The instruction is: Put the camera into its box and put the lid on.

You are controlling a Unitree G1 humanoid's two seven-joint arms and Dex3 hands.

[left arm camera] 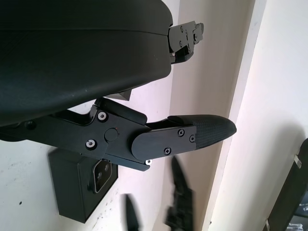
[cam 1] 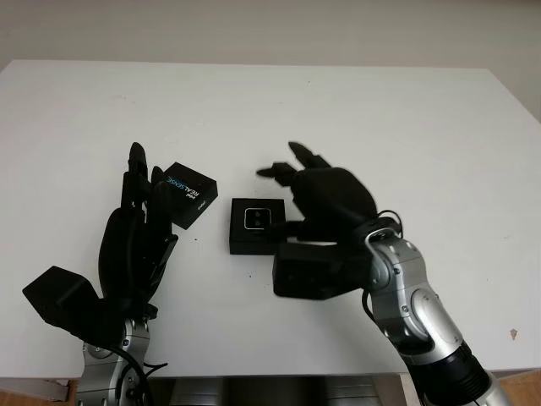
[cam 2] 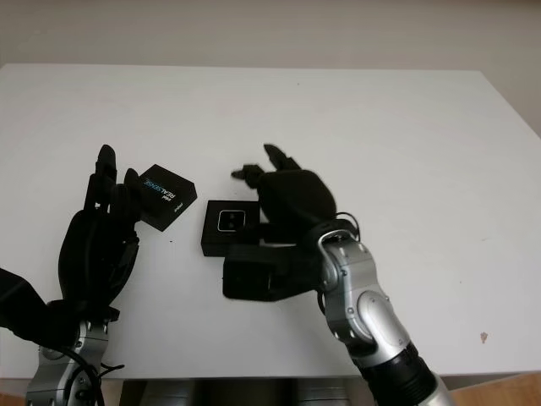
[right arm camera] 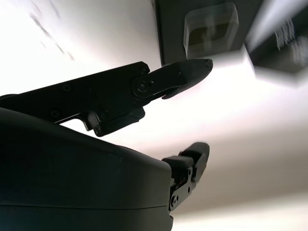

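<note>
The black box (cam 1: 243, 241) lies open on the white table, and the camera (cam 1: 256, 217) sits inside it, face up. My right hand (cam 1: 283, 169) is open just right of the box, with its fingertips reaching past the box's far right corner. The black lid (cam 1: 191, 194), printed RealSense, is a little left of the box and turned at an angle. My left hand (cam 1: 145, 169) is open against the lid's left side, fingers pointing away from me; whether they touch the lid I cannot tell. The right wrist view shows the camera (right arm camera: 211, 28) and the lid (right arm camera: 284, 43) beyond the fingers.
The white table (cam 1: 380, 110) stretches far behind and to the right of both hands. Its front edge runs close under my forearms. A small dark speck (cam 1: 513, 335) lies near the front right corner.
</note>
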